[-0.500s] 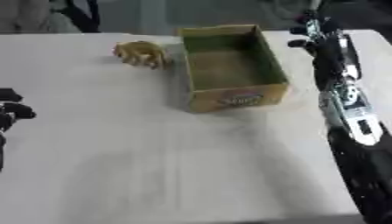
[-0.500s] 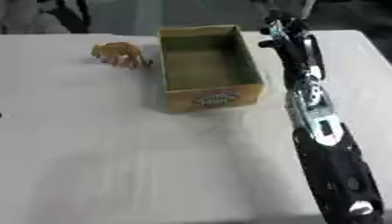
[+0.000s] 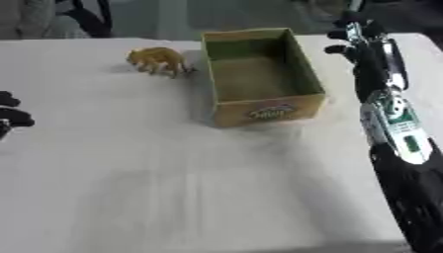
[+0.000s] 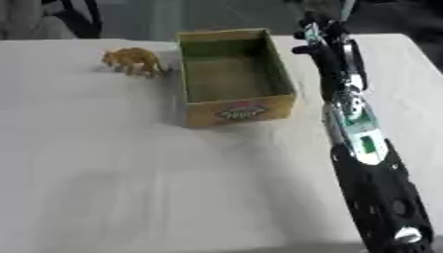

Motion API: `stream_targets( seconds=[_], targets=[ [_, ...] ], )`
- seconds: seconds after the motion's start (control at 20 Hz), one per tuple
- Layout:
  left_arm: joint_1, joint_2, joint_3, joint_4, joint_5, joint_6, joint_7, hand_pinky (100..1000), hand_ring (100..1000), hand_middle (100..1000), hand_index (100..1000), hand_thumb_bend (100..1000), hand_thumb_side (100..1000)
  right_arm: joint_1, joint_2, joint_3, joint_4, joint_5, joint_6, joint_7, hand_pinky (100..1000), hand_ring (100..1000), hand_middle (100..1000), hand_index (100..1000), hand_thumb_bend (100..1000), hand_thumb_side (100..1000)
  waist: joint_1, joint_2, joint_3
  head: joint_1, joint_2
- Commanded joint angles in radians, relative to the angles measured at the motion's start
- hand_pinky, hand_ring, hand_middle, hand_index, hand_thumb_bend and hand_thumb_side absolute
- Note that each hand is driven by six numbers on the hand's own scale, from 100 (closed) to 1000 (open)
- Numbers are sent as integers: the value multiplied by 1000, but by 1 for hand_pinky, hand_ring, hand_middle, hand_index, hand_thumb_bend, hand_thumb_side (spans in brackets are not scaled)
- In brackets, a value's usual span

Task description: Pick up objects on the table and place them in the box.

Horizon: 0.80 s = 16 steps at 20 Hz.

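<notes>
The right arm (image 4: 355,128) stretches from the near right corner of the table toward its far right edge, black with a silver section midway. The right hand (image 3: 350,32) shows at its far end, fingers unclear. The left hand (image 3: 10,116) shows only dark fingertips at the table's left edge.

An open yellow cardboard box (image 3: 264,79) stands upright, empty inside. A small yellow toy animal (image 3: 158,61) stands just left of the box's far end.
</notes>
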State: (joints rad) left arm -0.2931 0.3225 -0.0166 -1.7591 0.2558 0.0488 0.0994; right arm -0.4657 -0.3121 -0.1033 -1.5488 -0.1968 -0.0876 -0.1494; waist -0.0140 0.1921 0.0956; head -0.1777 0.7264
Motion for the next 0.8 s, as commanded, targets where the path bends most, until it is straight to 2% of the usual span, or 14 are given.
stream_targets(
  seconds=[0.05,0.45,0.6,0.8],
  targets=[
    [-28,44,9,-14,-26,3,8,561,524,539,607,202,505,-15,-18,-2,-23,-7,-4,0,587,695,684,766,100,504,2,-16,-2,2,-12],
    [-123,124,-5,18,-118,15,1,586,571,574,640,160,361,-18,-18,1,-23,-6,-4,0,587,695,684,765,100,499,2,-19,-10,6,-9],
    [-178,169,-24,51,-164,19,-23,603,595,594,657,149,289,-20,-18,4,-23,-6,-4,2,586,695,684,765,100,497,4,-21,-18,9,-8],
    [-252,216,-45,108,-221,18,-51,605,601,599,671,159,238,-21,-17,8,-24,-6,-3,4,586,694,684,765,100,496,6,-22,-28,11,-6]
  ],
)
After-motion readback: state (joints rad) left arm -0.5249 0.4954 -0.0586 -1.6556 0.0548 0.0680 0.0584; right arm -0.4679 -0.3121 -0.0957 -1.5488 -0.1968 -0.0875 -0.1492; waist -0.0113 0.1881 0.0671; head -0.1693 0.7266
